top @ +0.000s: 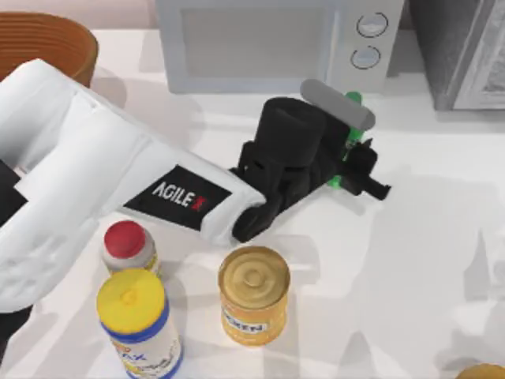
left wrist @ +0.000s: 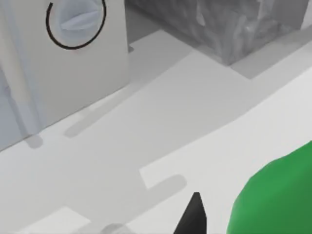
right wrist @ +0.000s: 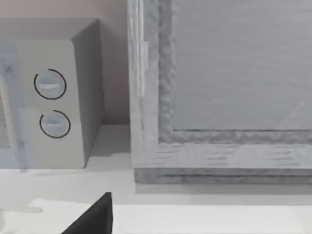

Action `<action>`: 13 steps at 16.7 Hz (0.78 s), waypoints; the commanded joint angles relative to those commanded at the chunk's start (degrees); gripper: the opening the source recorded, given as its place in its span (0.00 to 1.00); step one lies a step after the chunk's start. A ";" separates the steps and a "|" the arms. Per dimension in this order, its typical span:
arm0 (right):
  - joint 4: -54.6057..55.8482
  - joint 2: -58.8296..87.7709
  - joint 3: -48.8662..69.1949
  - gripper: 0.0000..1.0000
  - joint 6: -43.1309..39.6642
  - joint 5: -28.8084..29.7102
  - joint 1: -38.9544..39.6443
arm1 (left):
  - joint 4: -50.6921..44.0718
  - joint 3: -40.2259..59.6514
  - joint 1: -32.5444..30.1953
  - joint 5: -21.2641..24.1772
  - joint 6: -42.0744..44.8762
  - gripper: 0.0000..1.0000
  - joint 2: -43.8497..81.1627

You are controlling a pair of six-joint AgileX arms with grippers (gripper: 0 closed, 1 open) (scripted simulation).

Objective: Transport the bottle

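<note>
My left arm reaches across the white table toward the back, and my left gripper sits just in front of the pale grey microwave, below its two round knobs. The small translucent green plastic bottle is right there at the claw: bits of green poke out around the black fingers, with the green cap showing near the microwave's front corner. In the left wrist view a big green blob of it sits right next to one black fingertip. Looks like the fingers are closed around the bottle, though the wrist block hides most of the contact from above.

Nearer the front of the table stand a white bottle with a red cap, a blue-and-white canister with a yellow lid and a gold-topped tin can, all well apart from the claw. A brown woven basket sits at the back left corner. For my right gripper I honestly can't tell how it stands.
</note>
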 joint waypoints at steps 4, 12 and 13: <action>0.00 0.00 0.00 1.00 0.00 0.00 0.00 | 3.88 -12.14 5.80 -9.14 -2.67 0.00 -11.57; 0.00 0.00 0.00 1.00 0.00 0.00 0.00 | 4.38 -40.53 17.92 -20.07 -8.62 0.00 -34.85; 0.00 0.00 0.00 1.00 0.00 0.00 0.00 | 3.98 -41.82 18.38 -20.26 -8.92 0.00 -35.98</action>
